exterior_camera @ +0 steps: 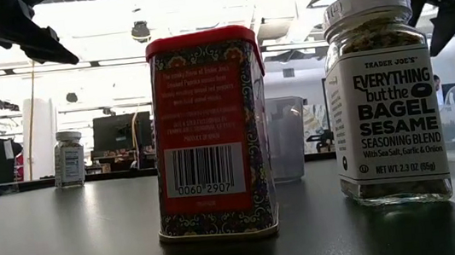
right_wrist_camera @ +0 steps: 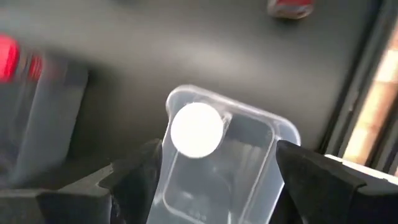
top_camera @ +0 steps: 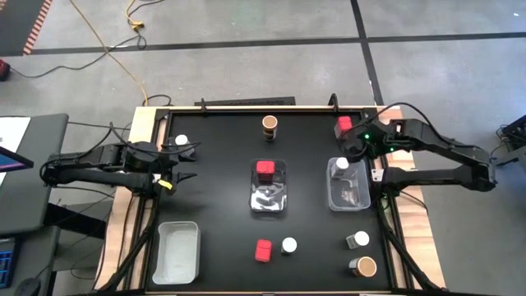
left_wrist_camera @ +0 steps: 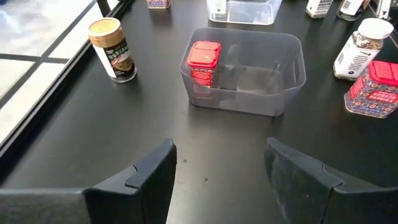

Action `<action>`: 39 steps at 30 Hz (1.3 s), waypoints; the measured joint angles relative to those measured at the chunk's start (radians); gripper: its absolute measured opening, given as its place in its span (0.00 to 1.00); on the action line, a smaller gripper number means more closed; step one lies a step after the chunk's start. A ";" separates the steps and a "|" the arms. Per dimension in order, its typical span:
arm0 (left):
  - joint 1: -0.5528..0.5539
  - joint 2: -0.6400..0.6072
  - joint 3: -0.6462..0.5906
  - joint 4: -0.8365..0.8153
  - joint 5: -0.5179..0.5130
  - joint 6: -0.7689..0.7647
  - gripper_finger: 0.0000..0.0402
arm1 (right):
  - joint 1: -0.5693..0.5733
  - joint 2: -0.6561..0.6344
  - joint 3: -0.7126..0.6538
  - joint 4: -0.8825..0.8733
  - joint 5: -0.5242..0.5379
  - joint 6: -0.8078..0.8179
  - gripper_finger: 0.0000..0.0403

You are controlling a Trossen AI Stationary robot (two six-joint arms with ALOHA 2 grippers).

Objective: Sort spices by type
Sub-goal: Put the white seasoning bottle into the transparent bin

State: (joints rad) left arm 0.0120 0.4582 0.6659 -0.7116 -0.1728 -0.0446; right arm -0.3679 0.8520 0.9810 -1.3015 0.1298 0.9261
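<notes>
Sorting barely begun: one red tin (top_camera: pixel 265 169) sitting in the centre bin (top_camera: pixel 269 201), one white-lidded jar (top_camera: pixel 341 164) in the three-o'clock bin (top_camera: pixel 348 200) under the right gripper (top_camera: pixel 355 153), jaws apart and empty; left gripper (top_camera: pixel 186 165) waiting at nine o'clock, jaws apart; remaining spices (top_camera: pixel 288 246) still scattering the tabletop (top_camera: pixel 214 197).

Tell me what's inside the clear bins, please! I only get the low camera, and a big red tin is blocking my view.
Observer: The middle bin holds one red tin.
Operator: What about the bin on the right?
Observer: The right bin holds one white-lidded jar.
Operator: Where are the grippers?
Observer: The right gripper hovers open above that jar, and the left gripper waits open near the table's left edge.
</notes>
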 joint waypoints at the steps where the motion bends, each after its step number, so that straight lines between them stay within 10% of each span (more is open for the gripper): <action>1: 0.000 0.000 0.000 0.000 -0.003 -0.002 0.57 | 0.006 0.000 0.000 -0.001 0.026 0.035 0.85; 17: 0.000 0.041 0.000 0.041 -0.183 -0.171 0.57 | 0.254 -0.002 0.000 0.102 0.478 0.005 0.85; 39: 0.000 0.273 0.176 0.141 -0.212 0.010 0.57 | 0.758 0.312 0.117 0.117 0.326 0.611 0.76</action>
State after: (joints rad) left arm 0.0120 0.7307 0.8415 -0.5705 -0.3847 -0.0341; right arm 0.3903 1.1639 1.0984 -1.1842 0.4553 1.5369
